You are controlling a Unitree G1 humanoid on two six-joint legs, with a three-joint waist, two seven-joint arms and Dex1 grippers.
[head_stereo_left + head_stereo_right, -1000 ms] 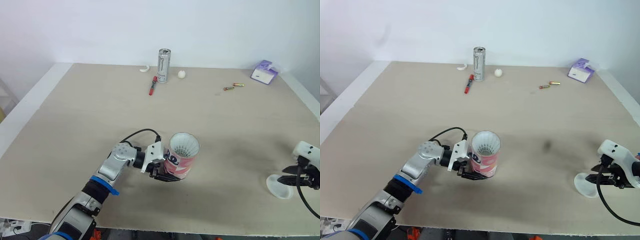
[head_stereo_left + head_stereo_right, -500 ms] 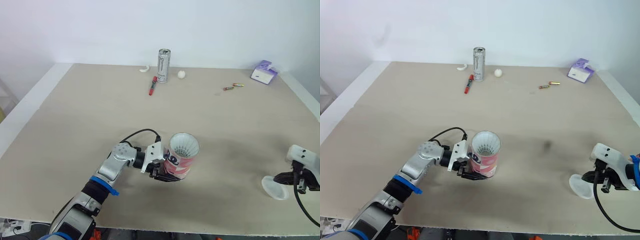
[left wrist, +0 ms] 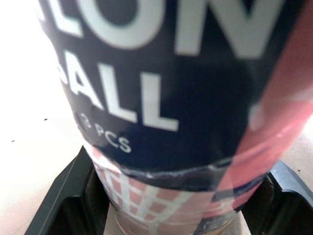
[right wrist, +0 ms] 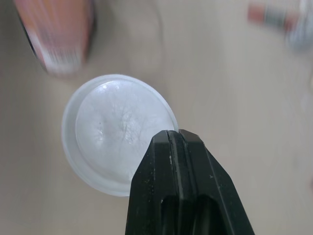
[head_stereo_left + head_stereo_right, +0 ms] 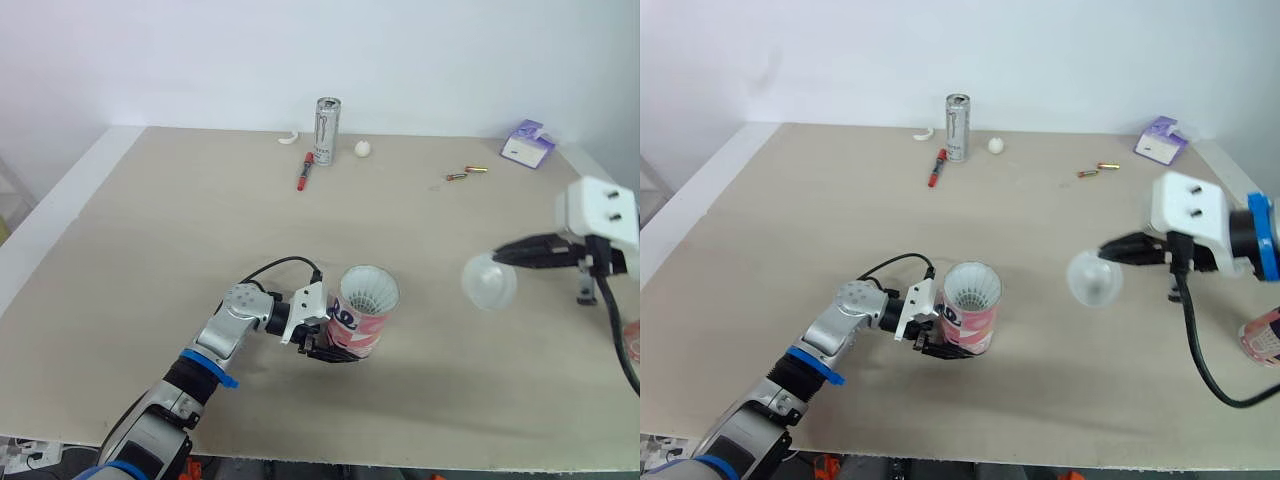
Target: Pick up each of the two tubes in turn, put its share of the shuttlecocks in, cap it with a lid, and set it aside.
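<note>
Now left gripper (image 5: 336, 347) clamps the pink tube (image 5: 364, 310), lower centre; right gripper (image 5: 500, 257) pinches clear lid (image 5: 488, 284) rim, mid-right, off the table.

your table (image 5: 150, 230) is a pale beige board with a white edge. along its far side you have a silver can (image 5: 329, 118) standing upright, a red marker (image 5: 304, 171) lying just beside it, a white ball (image 5: 363, 148), a small white curved scrap (image 5: 289, 139), two little cylinders (image 5: 466, 173), possibly batteries, and a purple-and-white box (image 5: 527, 146). nearer you, a pink tube (image 5: 368, 322) stands upright, and a second pink tube (image 5: 1262, 338) sits at the right edge.
</note>
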